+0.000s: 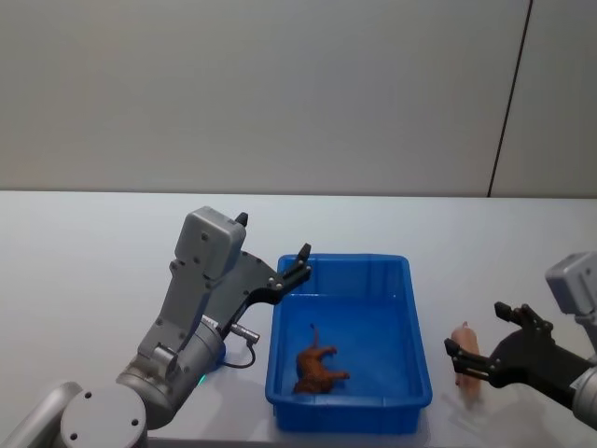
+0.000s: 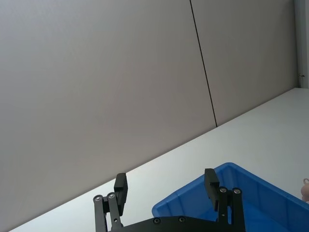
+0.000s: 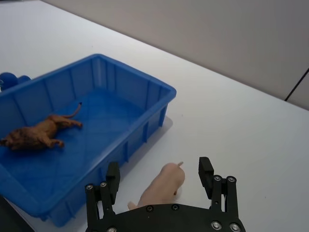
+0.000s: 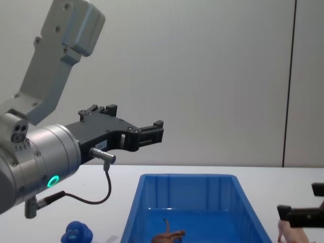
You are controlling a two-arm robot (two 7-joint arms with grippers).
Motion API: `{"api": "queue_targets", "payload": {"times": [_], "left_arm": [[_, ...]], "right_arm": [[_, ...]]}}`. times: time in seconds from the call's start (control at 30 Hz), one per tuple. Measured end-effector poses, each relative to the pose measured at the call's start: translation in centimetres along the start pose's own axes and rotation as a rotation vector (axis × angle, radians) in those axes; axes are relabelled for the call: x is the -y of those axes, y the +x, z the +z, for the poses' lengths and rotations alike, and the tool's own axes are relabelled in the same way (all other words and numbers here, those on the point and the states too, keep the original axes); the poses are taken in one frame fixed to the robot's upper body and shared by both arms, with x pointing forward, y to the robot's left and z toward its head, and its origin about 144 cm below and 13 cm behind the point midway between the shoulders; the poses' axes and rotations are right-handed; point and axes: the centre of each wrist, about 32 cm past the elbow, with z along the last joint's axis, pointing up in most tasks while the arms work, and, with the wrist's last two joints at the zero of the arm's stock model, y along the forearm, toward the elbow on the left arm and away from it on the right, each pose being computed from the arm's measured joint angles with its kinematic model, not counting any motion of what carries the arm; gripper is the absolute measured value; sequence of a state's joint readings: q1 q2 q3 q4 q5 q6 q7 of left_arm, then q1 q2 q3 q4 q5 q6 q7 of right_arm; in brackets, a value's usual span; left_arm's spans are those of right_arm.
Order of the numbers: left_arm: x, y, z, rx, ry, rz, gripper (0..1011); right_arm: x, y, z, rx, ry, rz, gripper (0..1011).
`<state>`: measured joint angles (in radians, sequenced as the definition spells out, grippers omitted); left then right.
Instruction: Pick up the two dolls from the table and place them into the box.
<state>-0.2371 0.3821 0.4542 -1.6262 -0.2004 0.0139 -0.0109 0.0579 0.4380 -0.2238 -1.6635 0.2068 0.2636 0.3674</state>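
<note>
The blue box (image 1: pixel 347 402) stands on the table in front of me. A brown long-tailed doll (image 1: pixel 317 368) lies on its side inside it, toward the near end (image 3: pixel 41 135). A pale pink pig doll (image 1: pixel 463 338) lies on the table just right of the box. My right gripper (image 1: pixel 478 329) is open, low over the table, with the pig (image 3: pixel 159 188) below its fingers (image 3: pixel 112 176), not yet between them. My left gripper (image 1: pixel 298 263) hangs open and empty above the box's far left rim (image 2: pixel 193 195).
A rounded blue figure (image 4: pixel 76 233) sits on the table left of the box, under my left arm; it also peeks past the box wall (image 3: pixel 9 79). A plain wall rises behind the table. Bare tabletop lies beyond the box and to the right.
</note>
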Motion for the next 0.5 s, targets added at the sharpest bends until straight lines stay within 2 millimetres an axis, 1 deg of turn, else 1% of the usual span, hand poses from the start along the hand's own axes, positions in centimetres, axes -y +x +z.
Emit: {"api": "queue_targets", "payload": {"times": [0.27,0.5], "left_arm": [[0.0,0.0,0.0,0.0,0.0,0.0,1001],[0.0,0.0,0.0,0.0,0.0,0.0,1001]], "right_arm": [[-0.2,-0.2,-0.7,-0.003,-0.052,-0.014,1001],[-0.4,-0.9,-1.4,-0.006,-0.104,-0.038,1001]]}}
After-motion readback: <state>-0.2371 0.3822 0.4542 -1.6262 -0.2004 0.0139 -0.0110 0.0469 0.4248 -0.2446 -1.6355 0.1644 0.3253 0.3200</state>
